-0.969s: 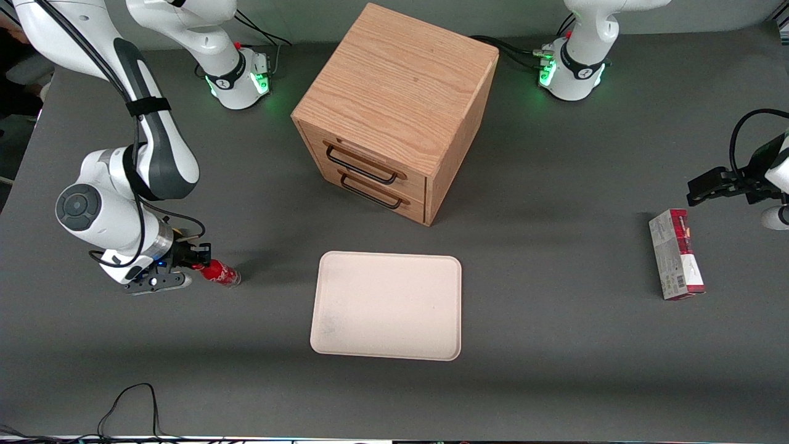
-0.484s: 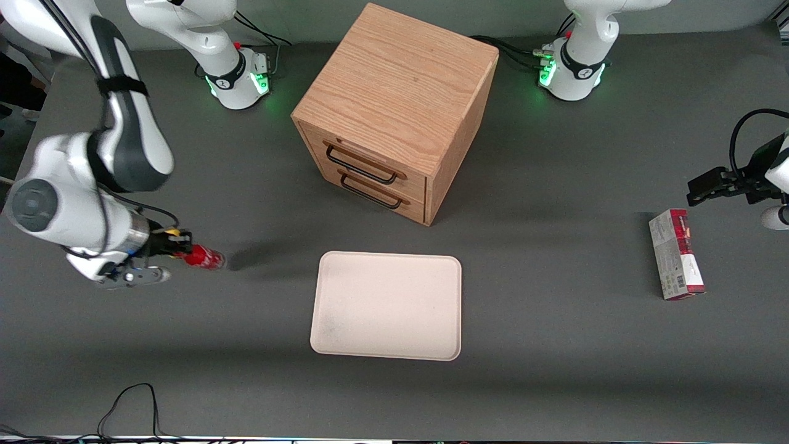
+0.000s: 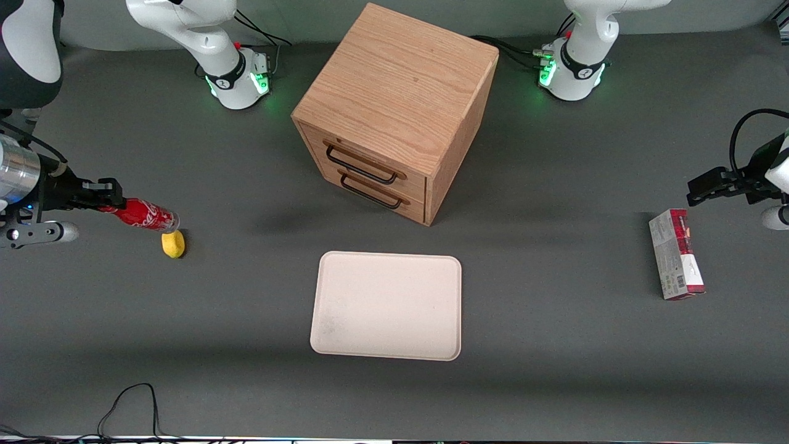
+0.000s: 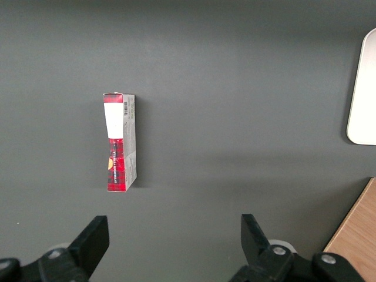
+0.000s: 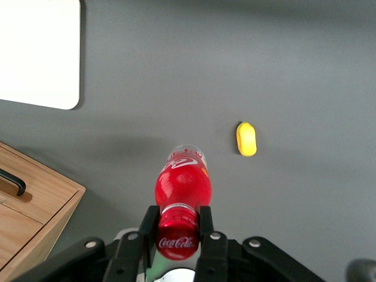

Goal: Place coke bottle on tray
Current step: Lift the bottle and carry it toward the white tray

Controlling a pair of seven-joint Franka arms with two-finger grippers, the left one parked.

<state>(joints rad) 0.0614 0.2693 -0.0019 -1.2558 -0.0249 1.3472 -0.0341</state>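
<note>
The coke bottle (image 3: 143,215) (image 5: 182,187), red with white lettering and a clear base, hangs lifted above the table at the working arm's end. My right gripper (image 3: 106,196) (image 5: 176,216) is shut on its red cap and neck, and the bottle sticks out from the fingers toward the tray. The tray (image 3: 387,304) (image 5: 36,51), pale cream-pink with rounded corners, lies flat and bare on the table nearer the front camera than the cabinet, well apart from the bottle.
A small yellow lemon (image 3: 173,244) (image 5: 246,138) lies on the table just under the bottle's base. The wooden drawer cabinet (image 3: 394,111) (image 5: 29,208) stands mid-table. A red-and-grey carton (image 3: 676,254) (image 4: 120,142) lies toward the parked arm's end.
My gripper has lifted the bottle off the table and drawn it away from the tray toward the working arm's end. The lemon, hidden before, now shows beneath it.
</note>
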